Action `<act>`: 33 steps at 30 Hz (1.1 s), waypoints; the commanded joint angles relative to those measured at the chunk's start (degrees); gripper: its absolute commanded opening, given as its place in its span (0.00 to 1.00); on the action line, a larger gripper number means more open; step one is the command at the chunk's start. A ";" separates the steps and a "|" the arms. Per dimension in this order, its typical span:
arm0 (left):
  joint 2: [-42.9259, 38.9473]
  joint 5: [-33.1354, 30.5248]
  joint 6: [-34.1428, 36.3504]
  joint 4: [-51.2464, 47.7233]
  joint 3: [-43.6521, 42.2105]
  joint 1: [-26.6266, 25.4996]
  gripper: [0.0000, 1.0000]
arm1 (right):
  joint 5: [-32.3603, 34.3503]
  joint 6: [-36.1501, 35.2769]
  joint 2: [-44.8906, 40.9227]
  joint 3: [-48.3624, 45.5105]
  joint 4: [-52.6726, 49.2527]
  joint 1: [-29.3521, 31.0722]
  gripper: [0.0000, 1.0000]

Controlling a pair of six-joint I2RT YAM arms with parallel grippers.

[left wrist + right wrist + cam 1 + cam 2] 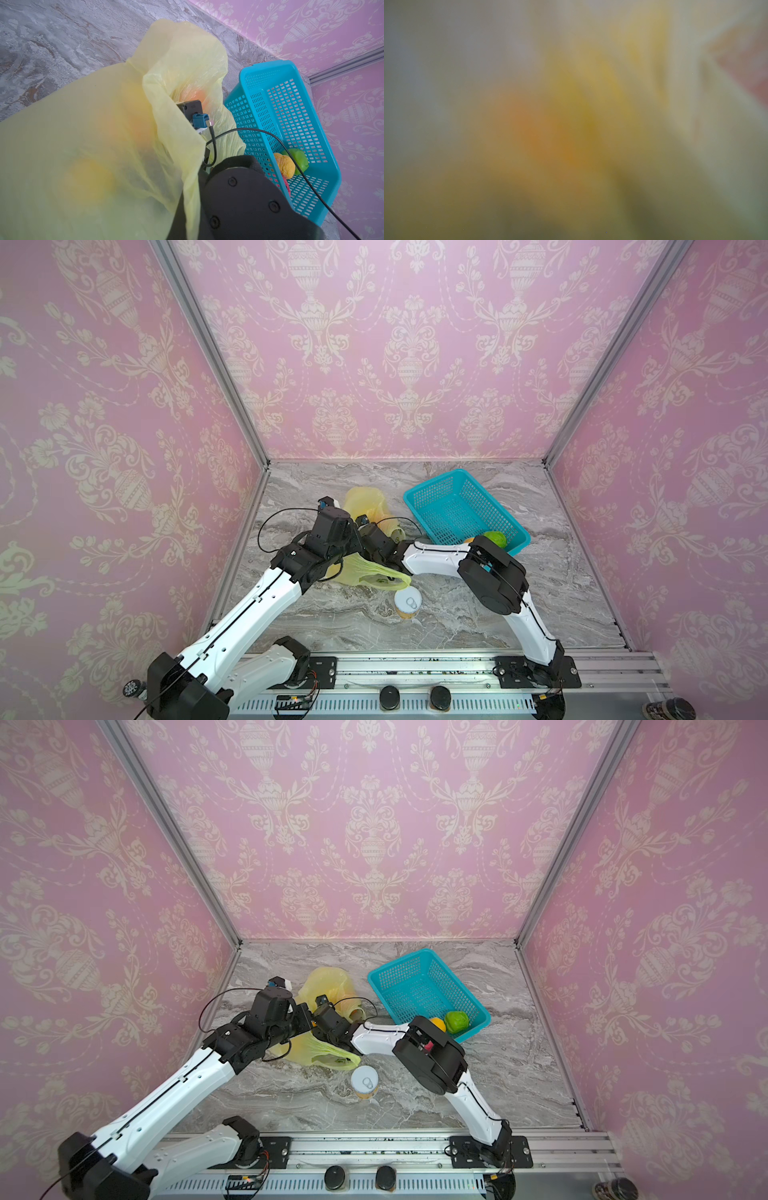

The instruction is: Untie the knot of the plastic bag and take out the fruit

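The pale-yellow plastic bag [365, 499] [328, 982] lies left of the table's middle, and a handle loop [397, 577] trails toward the front. The knot does not show; the bag's mouth [166, 97] stands open. My left gripper [351, 537] is shut on the bag's edge, and the film drapes over its fingers. My right gripper [374, 541] [239, 193] reaches into the mouth with its fingers hidden. Fruit glows orange [193, 95] and yellow [89, 178] through the film. The right wrist view is a yellow-orange blur [533, 133].
A turquoise basket [432, 481] [399, 961] [270, 64] stands at the back right. It holds a green fruit [494, 538], an orange-yellow one [284, 166] and a pink-red one [286, 185]. A white-lidded can [408, 602] [365, 1082] stands in front of the bag. Walls close three sides.
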 commanded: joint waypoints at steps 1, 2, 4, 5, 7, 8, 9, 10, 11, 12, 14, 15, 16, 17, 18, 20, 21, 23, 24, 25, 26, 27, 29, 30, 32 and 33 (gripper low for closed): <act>-1.09 -2.52 1.22 -0.22 -0.67 0.21 0.00 | 1.11 0.11 -2.70 -1.37 -0.10 0.51 0.50; -1.29 -3.11 1.30 -0.43 -0.76 0.21 0.00 | 1.09 -0.01 -3.74 -2.41 0.66 0.52 0.48; -1.89 -5.03 1.44 -1.27 -0.83 0.21 0.00 | 0.58 -0.58 -6.30 -5.13 2.90 0.61 0.41; -2.08 -5.92 1.49 -1.60 -0.85 0.29 0.00 | 0.46 -0.77 -7.41 -6.11 3.63 0.67 0.39; -2.55 -7.62 1.57 -2.32 -0.77 0.27 0.00 | 0.44 -1.16 -9.77 -8.40 4.85 0.78 0.33; -2.68 -8.05 1.64 -2.45 -0.77 0.29 0.00 | 0.30 -1.33 -10.72 -9.52 5.71 0.78 0.32; -2.88 -8.41 1.80 -2.45 -0.84 0.34 0.00 | 0.39 -1.30 -11.88 -10.89 6.53 0.78 0.30; -2.86 -8.66 1.83 -2.44 -0.85 0.38 0.00 | 0.67 -1.26 -12.95 -12.17 7.21 0.78 0.29; -2.79 -8.88 1.84 -2.43 -0.85 0.38 0.00 | 0.80 -1.26 -14.00 -13.23 7.78 0.78 0.27; -2.62 -9.21 1.90 -2.44 -0.85 0.47 0.00 | 0.73 -1.27 -15.05 -14.57 8.50 0.78 0.26; -1.89 -10.24 2.04 -1.86 -0.78 0.51 0.00 | -0.19 -1.58 -17.19 -16.95 10.19 0.83 0.23; -1.26 -11.36 2.24 -1.05 -0.78 0.64 0.00 | -1.09 -2.07 -18.34 -18.10 11.41 0.94 0.23; -0.43 -12.58 3.10 0.24 -0.90 0.71 0.00 | -1.54 -2.67 -19.61 -20.98 12.50 1.11 0.23; 0.36 -13.75 3.70 0.98 -0.86 0.81 0.00 | -1.46 -3.19 -20.77 -22.37 13.16 1.34 0.23; 1.23 -15.96 4.07 1.53 -0.77 0.89 0.00 | -1.30 -3.81 -22.12 -23.85 13.79 1.63 0.22; 2.41 -19.60 4.56 3.24 -1.23 1.13 0.00 | -0.93 -4.80 -24.73 -26.47 14.53 2.24 0.22; 3.03 -20.14 4.62 3.96 -1.42 1.53 0.00 | -0.95 -5.30 -26.12 -27.72 14.75 2.51 0.22; 4.17 -19.27 5.06 5.03 -1.32 2.13 0.00 | -1.24 -6.51 -28.93 -30.10 15.47 3.13 0.21; 4.71 -18.48 5.61 5.57 -1.29 2.31 0.00 | -1.54 -7.15 -30.57 -31.28 15.83 3.49 0.21; 5.08 -17.90 5.79 6.13 -1.29 2.38 0.00 | -2.04 -7.81 -32.23 -32.33 15.97 3.92 0.21; 5.22 -17.52 5.92 6.54 -1.37 2.40 0.00 | -2.41 -8.45 -33.59 -33.09 16.22 4.31 0.21; 5.22 -17.14 6.05 7.08 -1.53 2.40 0.00 | -2.38 -9.21 -35.25 -34.28 16.45 4.92 0.21; 4.90 -16.42 6.61 8.36 -2.04 2.49 0.00 | -2.50 -9.95 -38.38 -36.12 16.97 5.57 0.21; 4.61 -16.29 6.74 8.38 -2.17 2.58 0.00 | -2.38 -9.96 -39.96 -36.87 16.80 5.62 0.21; 4.19 -16.00 7.08 8.13 -2.15 2.75 0.00 | -1.14 -9.87 -43.29 -38.24 16.02 5.62 0.21; 4.01 -15.73 7.30 8.03 -2.17 2.83 0.00 | -0.13 -9.87 -45.07 -38.89 15.52 5.62 0.21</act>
